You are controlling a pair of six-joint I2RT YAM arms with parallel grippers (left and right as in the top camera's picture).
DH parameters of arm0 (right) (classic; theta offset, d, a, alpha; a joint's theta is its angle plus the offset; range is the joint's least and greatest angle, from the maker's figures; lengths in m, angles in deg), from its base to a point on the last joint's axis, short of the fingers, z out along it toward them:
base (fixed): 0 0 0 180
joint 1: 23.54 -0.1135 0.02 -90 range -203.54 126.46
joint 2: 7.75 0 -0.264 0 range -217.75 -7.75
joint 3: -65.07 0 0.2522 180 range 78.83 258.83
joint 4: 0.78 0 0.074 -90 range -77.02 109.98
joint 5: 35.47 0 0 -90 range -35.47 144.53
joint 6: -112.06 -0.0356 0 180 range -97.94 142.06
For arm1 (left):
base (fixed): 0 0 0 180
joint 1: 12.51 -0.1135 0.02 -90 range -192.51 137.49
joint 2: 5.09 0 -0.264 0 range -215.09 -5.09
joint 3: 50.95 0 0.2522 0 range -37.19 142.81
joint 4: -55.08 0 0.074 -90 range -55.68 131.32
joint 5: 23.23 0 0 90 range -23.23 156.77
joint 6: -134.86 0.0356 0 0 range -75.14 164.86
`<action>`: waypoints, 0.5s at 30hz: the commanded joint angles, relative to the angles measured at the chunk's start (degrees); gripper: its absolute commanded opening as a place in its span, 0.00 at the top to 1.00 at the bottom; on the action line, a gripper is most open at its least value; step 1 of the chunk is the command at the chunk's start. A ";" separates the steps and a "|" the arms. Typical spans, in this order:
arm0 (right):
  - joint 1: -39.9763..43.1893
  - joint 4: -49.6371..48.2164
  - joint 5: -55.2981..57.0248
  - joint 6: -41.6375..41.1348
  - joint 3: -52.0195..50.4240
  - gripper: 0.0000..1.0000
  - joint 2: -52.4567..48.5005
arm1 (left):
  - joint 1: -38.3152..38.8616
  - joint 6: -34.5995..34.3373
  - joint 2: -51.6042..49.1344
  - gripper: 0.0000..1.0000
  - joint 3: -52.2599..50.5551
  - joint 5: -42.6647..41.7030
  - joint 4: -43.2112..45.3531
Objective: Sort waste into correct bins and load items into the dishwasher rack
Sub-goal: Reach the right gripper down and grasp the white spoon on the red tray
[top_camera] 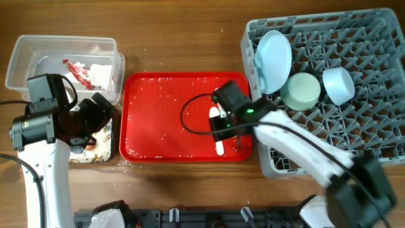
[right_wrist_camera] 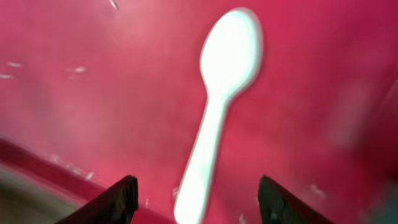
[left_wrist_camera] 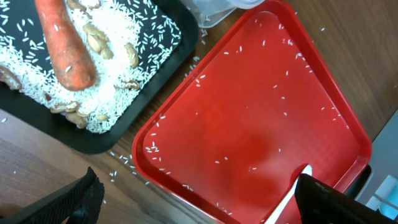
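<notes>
Right wrist view shows the white spoon (right_wrist_camera: 216,112) lying flat on the red tray (right_wrist_camera: 93,93), running from the upper middle down to the bottom edge. The right tool (right_wrist_camera: 199,196) is spread apart either side of its handle, gripping nothing. This looks like the spoon-loading step, bound for the rack (top_camera: 354,133) at the overhead frame's right. Next it likely needs to lower and pinch that thin handle. The left tool (left_wrist_camera: 198,180) hangs apart too, empty.
</notes>
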State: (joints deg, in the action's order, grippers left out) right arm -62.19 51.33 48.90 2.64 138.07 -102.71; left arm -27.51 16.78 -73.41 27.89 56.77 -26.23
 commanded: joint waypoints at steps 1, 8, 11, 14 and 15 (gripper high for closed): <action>-0.39 -3.23 -0.02 -0.04 -0.70 0.46 -9.60 | -0.39 1.09 0.00 0.00 -0.15 -0.68 -0.07; -0.31 1.07 0.28 -0.37 -0.57 0.96 -15.82 | -0.39 1.09 -0.02 0.00 -0.15 -0.66 -0.02; 0.15 2.14 1.51 -1.73 1.29 0.96 -12.90 | -0.39 1.09 -0.02 0.00 -0.15 -0.68 -0.02; 0.26 2.80 1.25 -1.46 1.90 0.96 -5.88 | -0.39 1.09 0.00 0.00 -0.15 -0.68 -0.02; 0.26 2.84 0.87 -1.31 1.90 0.96 -3.78 | -0.39 1.09 0.00 0.00 -0.15 -0.68 -0.02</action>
State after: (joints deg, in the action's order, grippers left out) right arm -62.32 53.93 48.40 1.74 140.83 -110.71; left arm -27.54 16.78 -73.45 27.84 56.57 -26.36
